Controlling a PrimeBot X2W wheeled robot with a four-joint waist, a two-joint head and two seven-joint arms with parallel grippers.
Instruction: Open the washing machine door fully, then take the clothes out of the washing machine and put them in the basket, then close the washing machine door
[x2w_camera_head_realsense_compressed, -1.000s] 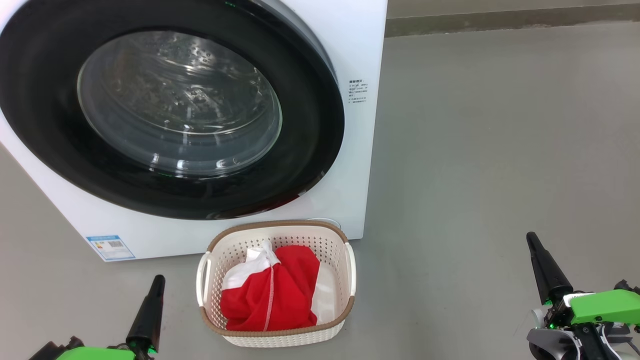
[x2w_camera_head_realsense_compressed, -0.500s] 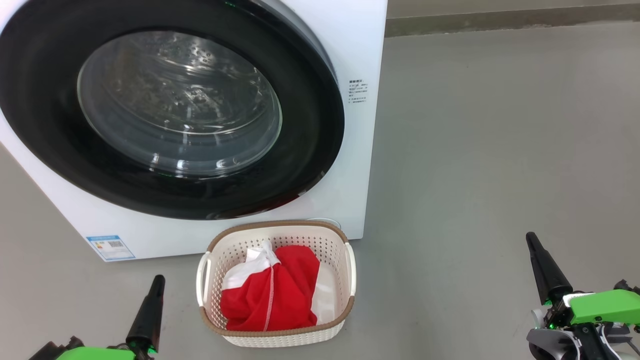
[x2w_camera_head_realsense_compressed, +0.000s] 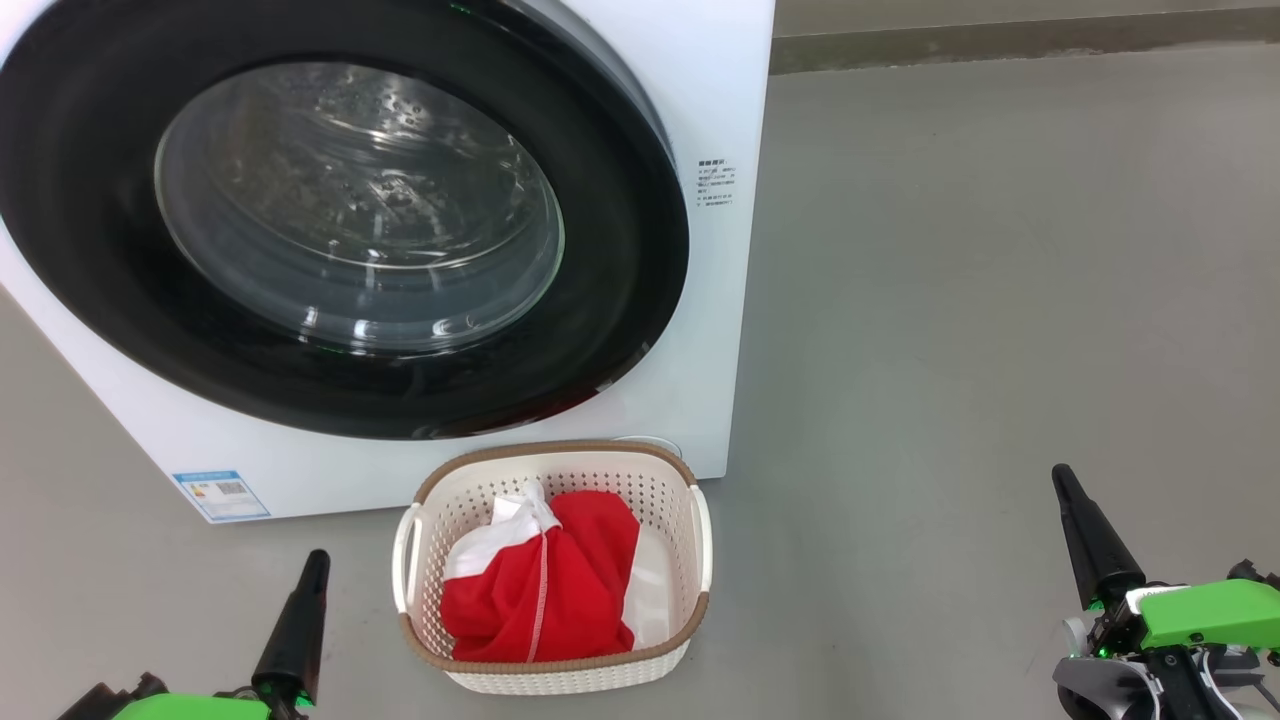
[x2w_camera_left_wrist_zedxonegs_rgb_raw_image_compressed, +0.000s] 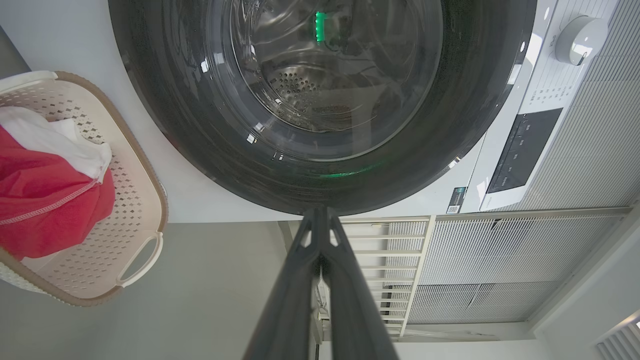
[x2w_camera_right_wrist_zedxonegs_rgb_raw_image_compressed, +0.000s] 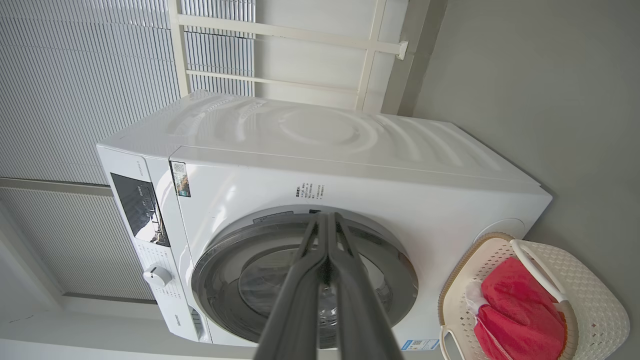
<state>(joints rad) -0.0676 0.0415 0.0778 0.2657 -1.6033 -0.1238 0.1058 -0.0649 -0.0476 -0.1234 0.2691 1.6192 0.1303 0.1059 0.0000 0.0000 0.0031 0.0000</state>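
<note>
The big white front-loading washing machine (x2w_camera_head_realsense_compressed: 725, 330) is standing on the grey floor (x2w_camera_head_realsense_compressed: 1000, 300), taking up the far left of the head view. Its large round door with the wide glossy black rim and bulging clear glass window (x2w_camera_head_realsense_compressed: 625, 260) is lying closed against the machine's front. A small blue label sticker (x2w_camera_head_realsense_compressed: 220, 495) is showing low on the white front, at the left.

The small cream rectangular plastic basket with perforated sides and a brown woven-look rim (x2w_camera_head_realsense_compressed: 556, 448) is sitting on the floor just in front of the machine's lower right corner. The bright red fabric clothes with white panels (x2w_camera_head_realsense_compressed: 570, 590) are lying bunched inside it.

The left gripper (x2w_camera_head_realsense_compressed: 316, 560) is hovering just left of the basket, touching nothing, its two long dark fingers pressed together and gripping nothing. The right gripper (x2w_camera_head_realsense_compressed: 1060, 474) is hanging well to the right of the basket over bare floor, its fingers likewise pinched together and empty.
</note>
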